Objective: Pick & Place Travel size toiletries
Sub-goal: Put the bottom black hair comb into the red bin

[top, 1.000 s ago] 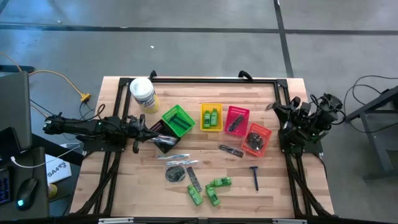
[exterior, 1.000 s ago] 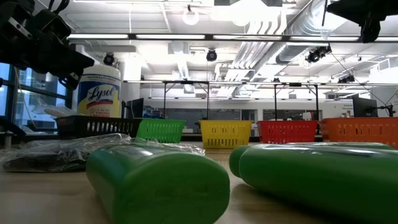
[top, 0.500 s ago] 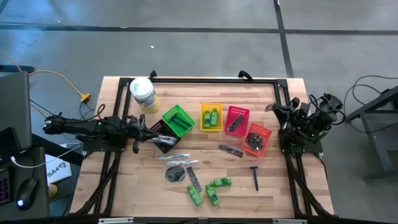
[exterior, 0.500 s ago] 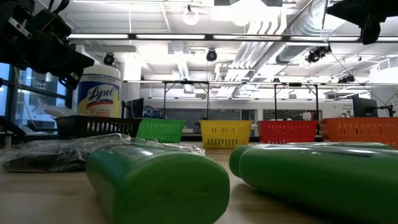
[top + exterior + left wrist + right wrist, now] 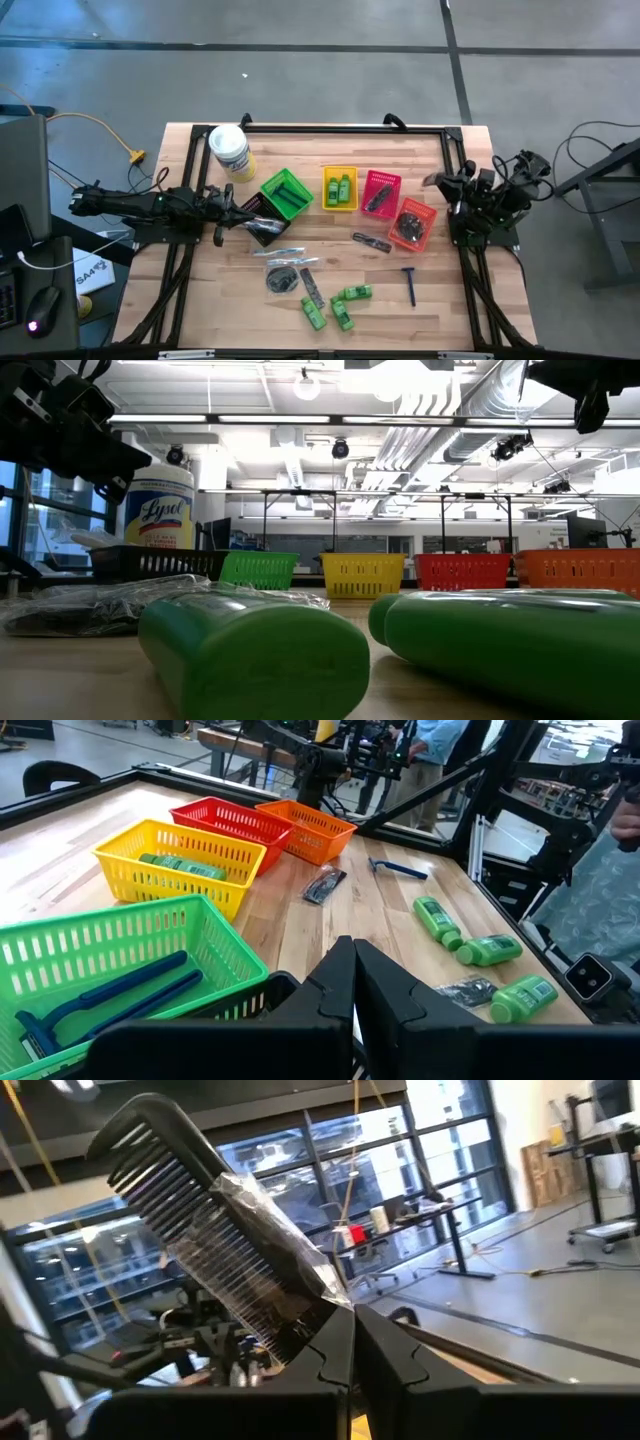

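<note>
right gripper [image 5: 352,1342] jaws clenched on wrapped comb [image 5: 215,1230], seemingly angled upward; left gripper [image 5: 352,982] jaws clenched empty

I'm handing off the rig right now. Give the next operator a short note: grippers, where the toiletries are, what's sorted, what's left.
Right gripper: shut on a wrapped comb, raised off the table's right edge.
Left gripper: shut, holding nothing, over the black basket.
Sorted: razors in the green basket, bottles in the yellow basket, dark items in the red basket and orange basket.
Left on the table: three green bottles, a razor, a comb, several wrapped packets.
</note>
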Tool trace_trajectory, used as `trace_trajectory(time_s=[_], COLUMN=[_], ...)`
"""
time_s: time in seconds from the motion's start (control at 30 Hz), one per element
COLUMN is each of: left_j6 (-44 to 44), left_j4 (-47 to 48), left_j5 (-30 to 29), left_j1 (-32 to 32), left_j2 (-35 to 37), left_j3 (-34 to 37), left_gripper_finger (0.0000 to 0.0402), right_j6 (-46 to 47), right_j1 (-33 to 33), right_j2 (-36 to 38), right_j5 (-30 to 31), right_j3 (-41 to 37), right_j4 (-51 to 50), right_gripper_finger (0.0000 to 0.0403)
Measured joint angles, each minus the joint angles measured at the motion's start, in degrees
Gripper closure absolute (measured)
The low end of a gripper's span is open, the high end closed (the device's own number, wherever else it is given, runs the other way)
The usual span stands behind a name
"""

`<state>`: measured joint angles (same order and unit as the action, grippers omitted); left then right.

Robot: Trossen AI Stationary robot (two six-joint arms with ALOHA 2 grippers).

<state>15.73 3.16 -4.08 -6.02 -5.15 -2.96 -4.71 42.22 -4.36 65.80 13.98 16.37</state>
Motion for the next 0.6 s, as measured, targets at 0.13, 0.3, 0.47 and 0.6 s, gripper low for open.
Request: trace_trajectory(time_s=[0.13, 0.3, 0.47, 0.6], left_j6=[2.2, 2.6, 2.6, 1.4], left_j4=[-1.4, -9.3, -20.3, -27.3], left_j5=[-0.2, 2.2, 5.9, 10.9], left_j1=[0.0, 0.0, 0.0, 0.0], left_j2=[-0.9, -6.0, -13.9, -23.8], left_j3=[0.1, 0.3, 0.1, -3.4], left_gripper_finger=[0.0402, 0.0402, 0.0402, 0.0402], right_j6=[4.0, 8.7, 11.2, 11.2], right_j1=[0.0, 0.0, 0.0, 0.0], right_j2=[0.0, 0.0, -0.4, -0.6], right_j5=[-0.7, -0.9, -1.5, -3.2], right_j3=[0.0, 0.0, 0.0, 0.0], right_j4=[-3.3, -8.2, -10.3, -10.3], right_gripper_finger=[0.0400, 0.0400, 0.0401, 0.0401])
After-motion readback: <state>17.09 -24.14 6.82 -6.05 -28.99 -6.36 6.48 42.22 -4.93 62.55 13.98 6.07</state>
